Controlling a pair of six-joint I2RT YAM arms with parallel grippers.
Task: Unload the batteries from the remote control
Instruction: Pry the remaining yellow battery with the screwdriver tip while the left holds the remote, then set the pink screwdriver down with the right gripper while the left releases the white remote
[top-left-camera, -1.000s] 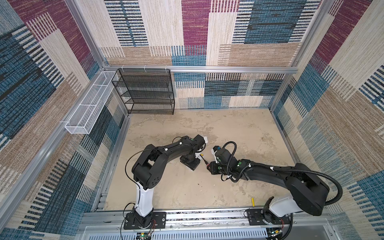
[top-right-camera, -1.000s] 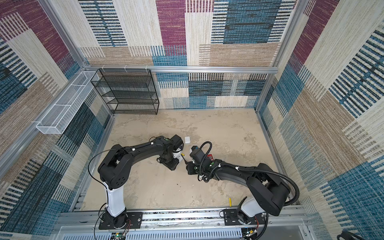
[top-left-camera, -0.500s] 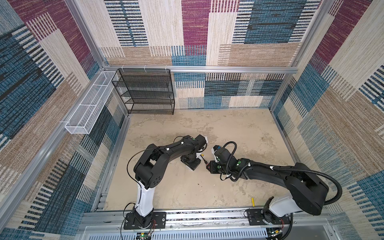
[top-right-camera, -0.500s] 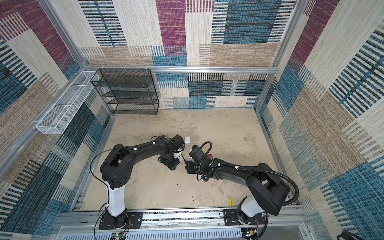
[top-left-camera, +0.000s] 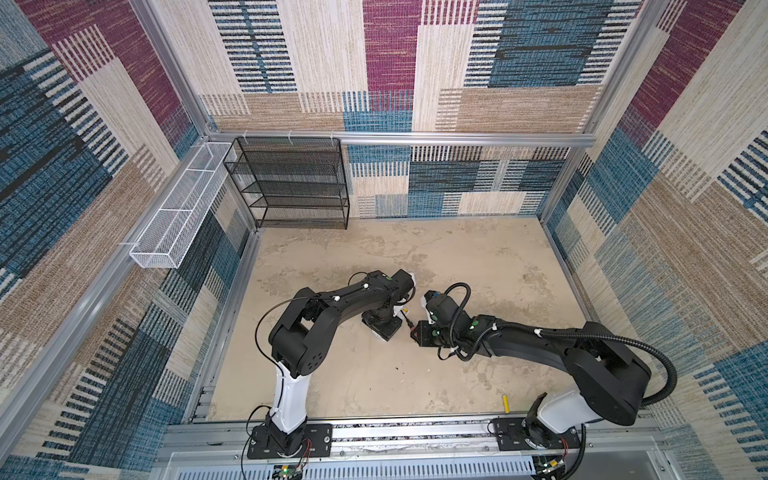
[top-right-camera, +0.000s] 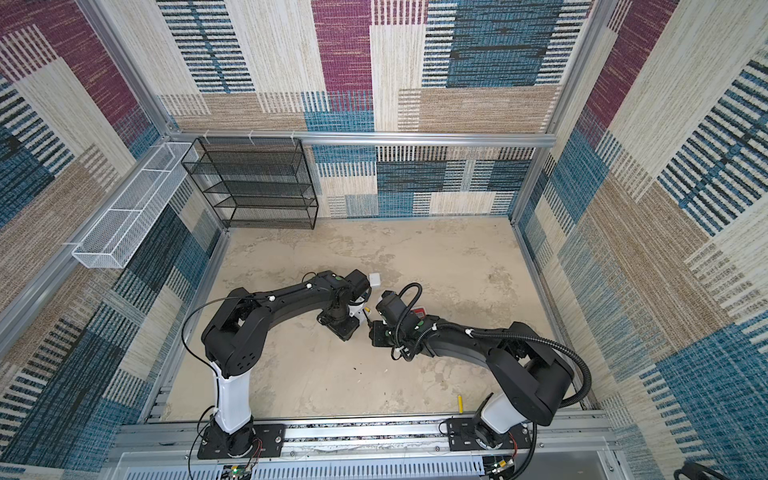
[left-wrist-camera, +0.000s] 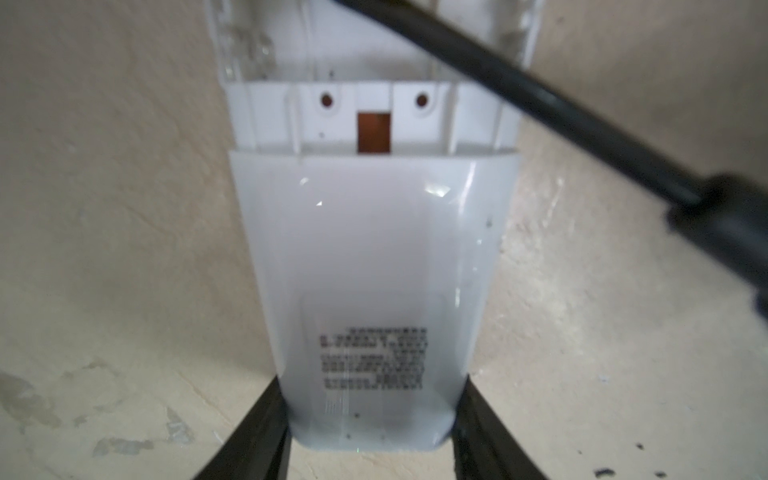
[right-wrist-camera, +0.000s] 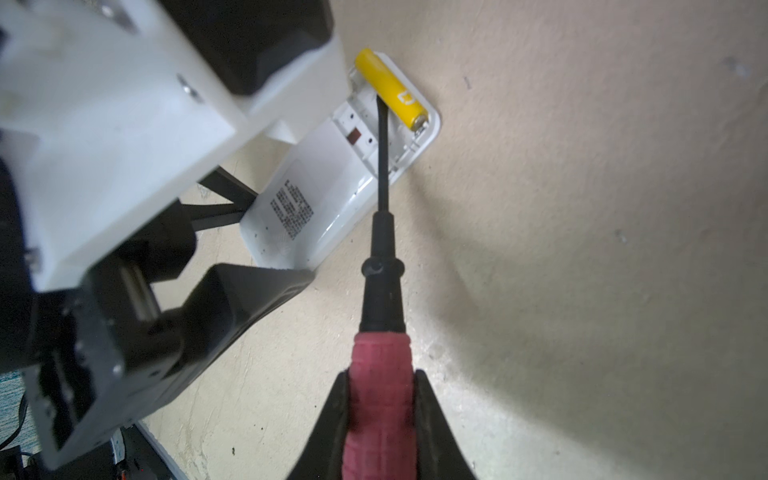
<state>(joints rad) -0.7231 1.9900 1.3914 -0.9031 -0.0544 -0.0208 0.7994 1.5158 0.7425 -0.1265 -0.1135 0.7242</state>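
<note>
The white remote control (left-wrist-camera: 374, 270) lies back side up on the floor with its battery bay uncovered. My left gripper (left-wrist-camera: 368, 415) is shut on its printed end, one finger on each side. At the far end of the bay a yellow battery (right-wrist-camera: 392, 89) sits with one end raised. My right gripper (right-wrist-camera: 380, 399) is shut on the red handle of a screwdriver (right-wrist-camera: 382, 291), whose black shaft (left-wrist-camera: 519, 95) reaches over the remote, its tip against the battery's side. In both top views the two grippers (top-left-camera: 384, 330) (top-left-camera: 415, 332) meet at mid-floor. Another yellow battery (top-left-camera: 505, 403) lies loose near the front rail.
A small white cover (top-right-camera: 375, 279) lies just behind the left wrist. A black wire shelf (top-left-camera: 291, 183) stands at the back left and a white mesh basket (top-left-camera: 178, 216) hangs on the left wall. The left wrist's camera housing (right-wrist-camera: 124, 104) sits close beside the screwdriver.
The left arm has shifted very slightly. Both grips and the screwdriver's place over the remote look the same.
</note>
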